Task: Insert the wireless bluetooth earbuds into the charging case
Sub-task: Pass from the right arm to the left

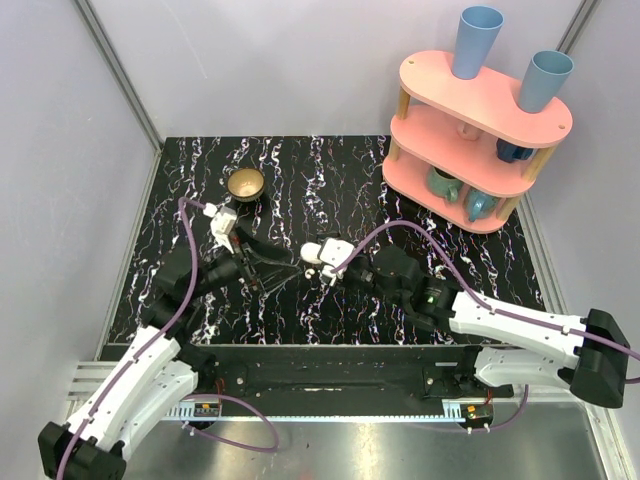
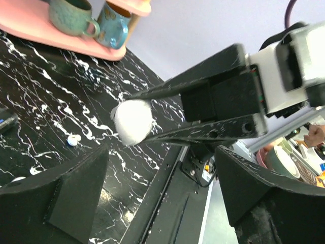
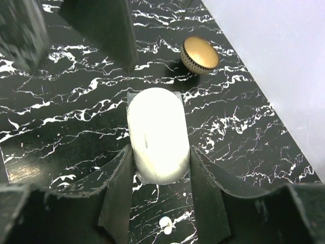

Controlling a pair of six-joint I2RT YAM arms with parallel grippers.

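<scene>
Charging case (image 3: 156, 132): white, lid apparently shut, clamped between the jaws of the right gripper (image 3: 158, 152) and held above the black marbled worktop (image 3: 61, 112). Earbuds (image 3: 164, 223): tiny white specks loose on the worktop near the case, not yet seated. Left gripper (image 2: 162, 198): jaws spread wide, holding nothing, facing the case. Brass bowl (image 3: 199, 55): well apart. Hazards: the glossy buds may skid from a pinch, and prying the lid could twist the case in its clamp.

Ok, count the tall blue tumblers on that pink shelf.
2. Both stand upright on the top tier of the pink shelf: the left tumbler near its middle, the right tumbler at its right end. The lower tiers are partly hidden, so more could sit there.
</scene>
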